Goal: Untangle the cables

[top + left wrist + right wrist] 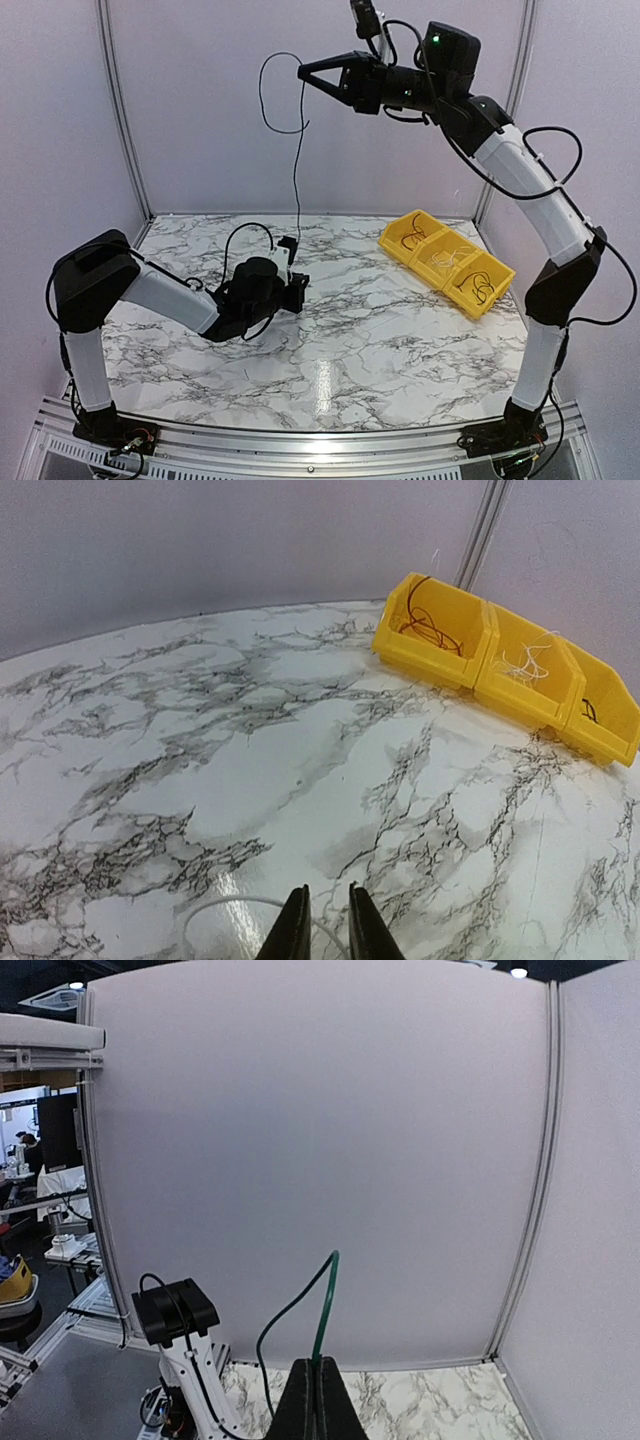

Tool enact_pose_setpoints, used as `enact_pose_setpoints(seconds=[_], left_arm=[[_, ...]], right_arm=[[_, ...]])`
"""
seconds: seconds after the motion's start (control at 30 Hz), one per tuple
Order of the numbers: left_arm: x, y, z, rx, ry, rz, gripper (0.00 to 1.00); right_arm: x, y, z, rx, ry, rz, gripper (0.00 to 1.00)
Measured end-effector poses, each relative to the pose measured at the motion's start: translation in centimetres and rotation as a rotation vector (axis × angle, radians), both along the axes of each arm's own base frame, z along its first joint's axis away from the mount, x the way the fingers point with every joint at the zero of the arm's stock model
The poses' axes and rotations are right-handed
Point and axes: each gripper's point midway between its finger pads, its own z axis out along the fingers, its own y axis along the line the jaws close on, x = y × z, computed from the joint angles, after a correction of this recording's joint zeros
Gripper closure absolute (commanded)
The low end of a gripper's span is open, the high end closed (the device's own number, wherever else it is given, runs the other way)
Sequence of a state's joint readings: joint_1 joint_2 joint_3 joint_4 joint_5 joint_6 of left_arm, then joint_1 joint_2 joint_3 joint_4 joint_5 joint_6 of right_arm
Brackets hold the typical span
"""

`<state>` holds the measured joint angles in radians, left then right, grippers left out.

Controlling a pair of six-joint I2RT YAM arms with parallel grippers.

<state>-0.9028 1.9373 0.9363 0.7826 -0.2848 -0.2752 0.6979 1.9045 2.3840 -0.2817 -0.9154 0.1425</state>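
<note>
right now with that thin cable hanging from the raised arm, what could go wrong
The thin dark cable is pinched only at the tip of the right end effector; a tug may free it. Its slack loop could cinch into a knot if pulled. By the left end effector, the cable's lower part curls in the air and could get caught.

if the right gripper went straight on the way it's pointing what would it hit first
Apart from the cable pinched in the right gripper, which loops out ahead of it, nothing seems to stand in the line until the pale wall panel. Depth is unclear.
</note>
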Motion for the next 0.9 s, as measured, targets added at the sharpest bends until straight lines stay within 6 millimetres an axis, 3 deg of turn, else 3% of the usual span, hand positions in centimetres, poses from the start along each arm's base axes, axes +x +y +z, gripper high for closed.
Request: enact_pose_setpoints(seconds=[0.17, 0.33, 0.47, 0.57, 0.7, 0.9], left_arm=[[-1.9, 1.9, -4.0, 0.036, 0.091, 0.002, 0.84], [-3.5, 3.8, -6.2, 0.062, 0.148, 0.014, 0.75], [-4.3, 4.3, -5.6, 0.051, 0.149, 0.012, 0.69], [-4.5, 3.9, -4.0, 0.016, 0.134, 0.006, 0.68], [-5.0, 4.0, -2.9, -0.007, 0.126, 0.006, 0.67], [-6.2, 5.3, -4.8, 0.057, 0.181, 0.008, 0.66]], right_arm=[[0.6, -2.4, 3.9, 0.096, -0.065, -0.073, 1.00], [3.9, -5.2, 4.9, 0.120, -0.107, -0.216, 1.00], [6.8, -7.8, 4.1, 0.094, -0.134, -0.357, 1.00], [8.8, -10.3, 3.7, 0.080, -0.133, -0.459, 1.00], [11.7, -14.9, 5.5, 0.105, -0.159, -0.617, 1.00], [13.5, -22.5, 9.2, 0.173, -0.244, -0.850, 1.00]])
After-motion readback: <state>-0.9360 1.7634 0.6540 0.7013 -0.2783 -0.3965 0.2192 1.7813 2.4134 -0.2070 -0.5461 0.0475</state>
